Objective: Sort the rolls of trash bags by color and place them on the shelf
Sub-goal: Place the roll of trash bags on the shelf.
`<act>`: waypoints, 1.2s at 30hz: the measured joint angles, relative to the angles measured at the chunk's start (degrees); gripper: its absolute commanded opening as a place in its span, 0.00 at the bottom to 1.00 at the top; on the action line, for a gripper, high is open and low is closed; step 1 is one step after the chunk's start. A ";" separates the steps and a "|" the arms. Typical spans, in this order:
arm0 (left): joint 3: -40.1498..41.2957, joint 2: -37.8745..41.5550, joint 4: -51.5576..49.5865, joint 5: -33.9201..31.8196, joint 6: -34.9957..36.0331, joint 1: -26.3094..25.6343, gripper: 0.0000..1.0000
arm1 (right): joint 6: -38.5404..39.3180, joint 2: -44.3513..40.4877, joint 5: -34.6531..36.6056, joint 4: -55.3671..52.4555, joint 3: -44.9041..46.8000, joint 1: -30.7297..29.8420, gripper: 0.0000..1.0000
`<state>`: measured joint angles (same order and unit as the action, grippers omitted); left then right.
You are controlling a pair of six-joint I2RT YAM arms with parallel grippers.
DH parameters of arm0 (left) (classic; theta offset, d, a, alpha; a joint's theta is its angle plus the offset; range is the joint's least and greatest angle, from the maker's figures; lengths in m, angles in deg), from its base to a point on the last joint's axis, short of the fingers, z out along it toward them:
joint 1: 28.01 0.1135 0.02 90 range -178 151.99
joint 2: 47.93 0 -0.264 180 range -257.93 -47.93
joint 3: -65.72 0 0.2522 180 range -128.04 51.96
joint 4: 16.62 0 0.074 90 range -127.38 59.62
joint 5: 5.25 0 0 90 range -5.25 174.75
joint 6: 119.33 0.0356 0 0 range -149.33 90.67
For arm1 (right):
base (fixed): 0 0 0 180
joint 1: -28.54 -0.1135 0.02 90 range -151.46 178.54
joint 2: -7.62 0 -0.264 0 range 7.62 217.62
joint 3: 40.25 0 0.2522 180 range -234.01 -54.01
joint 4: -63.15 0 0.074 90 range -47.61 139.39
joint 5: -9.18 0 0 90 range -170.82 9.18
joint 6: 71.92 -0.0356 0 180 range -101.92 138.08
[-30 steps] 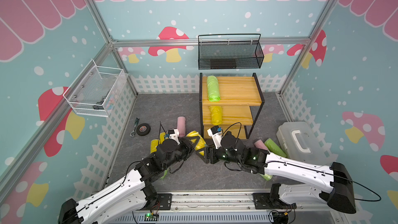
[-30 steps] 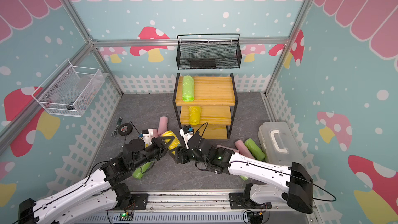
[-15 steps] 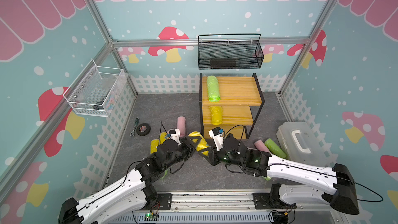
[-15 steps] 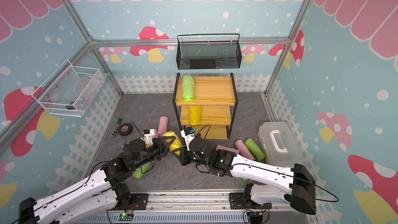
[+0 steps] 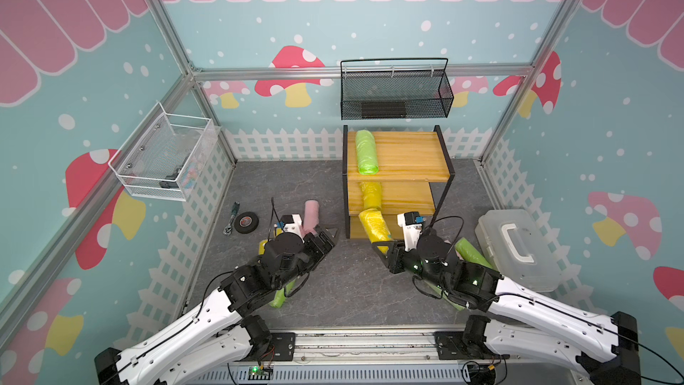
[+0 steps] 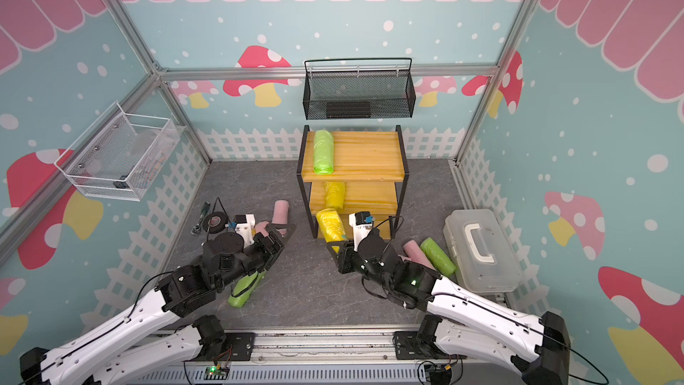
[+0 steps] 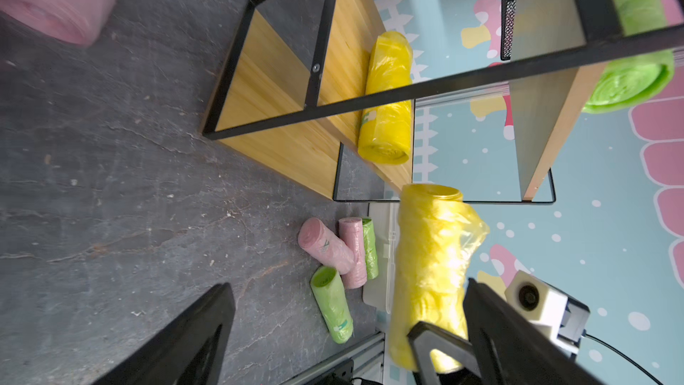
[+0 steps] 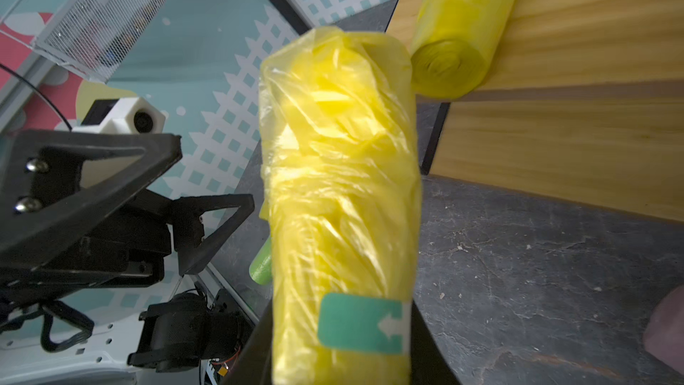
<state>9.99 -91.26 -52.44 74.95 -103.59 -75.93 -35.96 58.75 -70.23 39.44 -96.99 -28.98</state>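
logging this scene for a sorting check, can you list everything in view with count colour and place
shelf: one, wood with black frame, back middle of floor
green rolls: four; top board, under left arm, two on floor right of shelf
yellow rolls: at least three; middle board, one held, a part beside left arm
pink rolls: four; two on floor left of shelf, two right
tape roll: one, black, floor left
hand tool: one, dark, beside tape
plastic box: one, clear, floor right
mesh basket: one, black, back wall
wire basket: one, white, left wall
left gripper: one, black, open, empty
right gripper: one, black, shut on a yellow roll
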 measured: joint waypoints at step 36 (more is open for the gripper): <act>-0.02 1.11 -7.34 -4.28 6.38 0.00 0.98 | -10.80 18.14 -7.67 17.33 -2.64 23.76 0.06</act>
<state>9.97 -90.15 -59.79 70.66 -97.20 -75.93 -46.76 76.90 -77.90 56.77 -99.63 -5.22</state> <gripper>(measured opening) 0.983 0.316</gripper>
